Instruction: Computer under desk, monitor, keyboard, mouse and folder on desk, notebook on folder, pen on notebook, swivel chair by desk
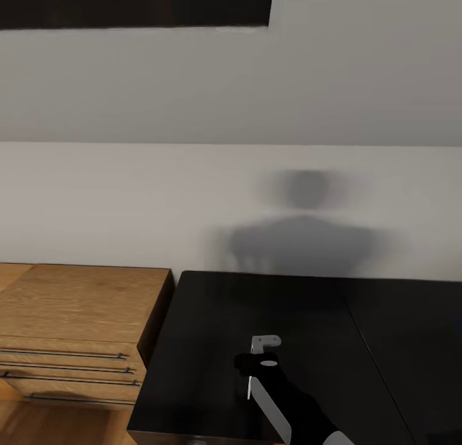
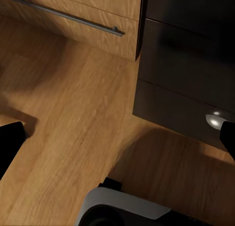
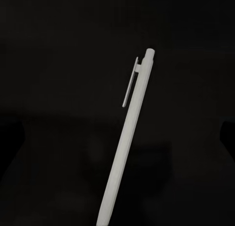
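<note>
Right gripper (image 1: 255, 368) low over the black desk (image 1: 212, 342) top, open over the slim white pen (image 3: 125, 143), light wooden drawer cabinet (image 1: 70, 316) just beside the desk, left gripper's fingers (image 2: 9, 143) spread wide above wooden floor (image 2: 63, 118), by the black drawer pedestal (image 2: 181, 64)

The wooden drawer cabinet (image 1: 77, 332) stands just left of the desk (image 1: 212, 342), both against the wall (image 1: 128, 201).

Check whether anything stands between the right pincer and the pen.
Nothing visible does. The pen shows close before the right pincer, with only the black desk top behind it. The pincer does not grip it yet.
</note>
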Controlling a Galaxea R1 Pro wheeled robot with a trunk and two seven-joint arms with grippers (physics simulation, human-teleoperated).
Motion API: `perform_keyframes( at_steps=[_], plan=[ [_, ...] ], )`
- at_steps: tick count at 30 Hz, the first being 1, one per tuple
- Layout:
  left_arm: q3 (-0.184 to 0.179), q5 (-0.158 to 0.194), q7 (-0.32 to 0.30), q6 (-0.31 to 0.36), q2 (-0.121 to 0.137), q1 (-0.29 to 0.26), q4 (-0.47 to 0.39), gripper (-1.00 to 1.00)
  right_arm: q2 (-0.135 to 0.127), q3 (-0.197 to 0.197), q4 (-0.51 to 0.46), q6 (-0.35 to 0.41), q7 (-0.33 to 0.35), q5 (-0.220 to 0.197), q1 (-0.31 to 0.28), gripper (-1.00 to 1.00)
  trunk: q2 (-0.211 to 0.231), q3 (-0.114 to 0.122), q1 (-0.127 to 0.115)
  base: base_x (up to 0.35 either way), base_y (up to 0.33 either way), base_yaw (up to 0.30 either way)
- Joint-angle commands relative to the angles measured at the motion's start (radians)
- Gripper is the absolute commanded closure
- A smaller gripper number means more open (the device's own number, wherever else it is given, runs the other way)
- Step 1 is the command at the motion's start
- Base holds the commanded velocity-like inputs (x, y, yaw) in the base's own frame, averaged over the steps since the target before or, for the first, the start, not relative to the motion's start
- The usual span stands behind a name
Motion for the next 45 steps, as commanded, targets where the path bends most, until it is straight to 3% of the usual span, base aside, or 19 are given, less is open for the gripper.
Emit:
perform_keyframes(
  at_steps=[1,17,45],
  plan=[
    [0.002,-0.011,0.009,-0.002,-0.001,-0.001,0.000,-1.00,-0.001,0.003,-0.001,0.003,-0.009,-0.008,-0.001,-1.00,-0.009,-0.005,0.004,0.000,0.000,0.000],
    [0.004,-0.011,0.009,-0.002,-0.002,-0.001,0.000,-1.00,-0.001,0.003,-0.001,0.005,-0.009,-0.008,-0.001,-1.00,-0.121,-0.055,0.066,0.000,0.000,0.000],
    [0.004,-0.009,0.010,-0.004,-0.002,-0.001,0.000,-1.00,-0.001,0.003,0.001,0.006,-0.009,-0.008,-0.001,-1.00,-0.121,-0.055,0.066,-0.033,0.000,0.000]
  ],
)
